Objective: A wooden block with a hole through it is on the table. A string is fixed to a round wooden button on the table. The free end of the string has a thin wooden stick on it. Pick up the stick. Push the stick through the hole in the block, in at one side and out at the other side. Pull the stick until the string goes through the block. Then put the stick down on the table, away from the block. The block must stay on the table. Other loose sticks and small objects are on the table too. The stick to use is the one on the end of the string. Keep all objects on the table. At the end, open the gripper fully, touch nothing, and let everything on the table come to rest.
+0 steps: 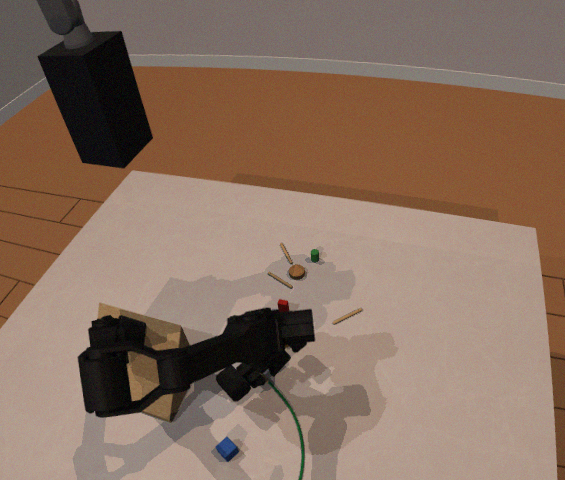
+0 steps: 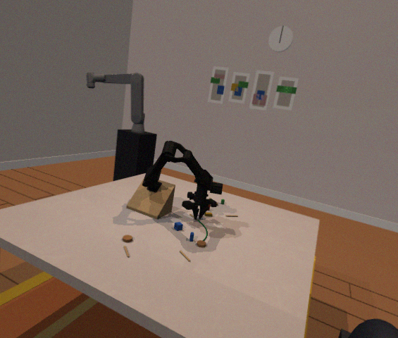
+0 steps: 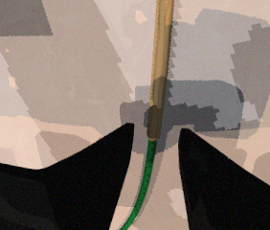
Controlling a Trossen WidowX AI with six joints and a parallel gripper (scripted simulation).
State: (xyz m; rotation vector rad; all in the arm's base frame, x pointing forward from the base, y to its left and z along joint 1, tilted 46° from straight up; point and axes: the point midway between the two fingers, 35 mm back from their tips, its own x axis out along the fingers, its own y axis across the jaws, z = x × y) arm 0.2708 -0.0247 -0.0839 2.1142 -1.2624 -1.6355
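Note:
The thin wooden stick (image 3: 161, 52) lies flat on the table, with the green string (image 3: 146, 172) (image 1: 295, 423) (image 2: 205, 229) running from its near end. The string curves to a round wooden button (image 2: 201, 243). My gripper (image 3: 156, 133) (image 1: 264, 377) (image 2: 197, 217) is low over the table. Its fingers stand partly apart on either side of the stick's near end, with a gap on each side. A small yellow block (image 2: 208, 214) lies just beyond the gripper; I cannot see a hole in it. In the top view the arm hides it.
A tan wedge (image 1: 168, 335) (image 2: 151, 201) sits under the arm's base. Nearby lie a red cube (image 1: 283, 304), a green cylinder (image 1: 314, 255), a second button (image 1: 296, 271), loose sticks (image 1: 347, 315) (image 1: 279, 280), a blue cube (image 1: 227, 448) (image 2: 178, 226) and a blue peg (image 2: 191, 236).

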